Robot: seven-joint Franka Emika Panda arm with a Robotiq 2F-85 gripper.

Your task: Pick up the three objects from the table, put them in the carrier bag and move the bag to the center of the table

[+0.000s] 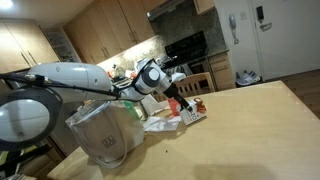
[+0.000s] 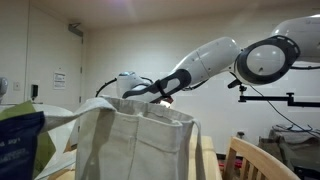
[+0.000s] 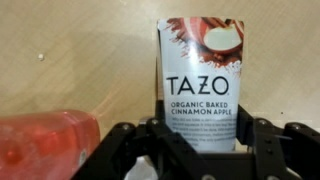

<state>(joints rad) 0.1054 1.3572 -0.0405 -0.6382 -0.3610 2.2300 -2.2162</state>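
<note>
A red-and-white packet (image 3: pixel 200 70) printed TAZO lies flat on the pale wood table (image 3: pixel 80 50). In the wrist view my gripper (image 3: pixel 200 135) straddles the packet's lower end, and both black fingers (image 3: pixel 150 140) rest against its side edges. In an exterior view the gripper (image 1: pixel 178 100) reaches down onto a small pile of packets (image 1: pixel 185 114) behind the carrier bag (image 1: pixel 105 130). The whitish bag (image 2: pixel 140 140) stands open-mouthed in front of the arm. A pink-red bottle can be told apart in the pile.
A pink-red bottle (image 3: pixel 45 145) lies just left of the gripper. Kitchen cabinets and a stove (image 1: pixel 190 50) stand behind the table. The table top (image 1: pixel 250 130) stretches bare to the right. A chair back (image 2: pixel 250 155) shows beside the bag.
</note>
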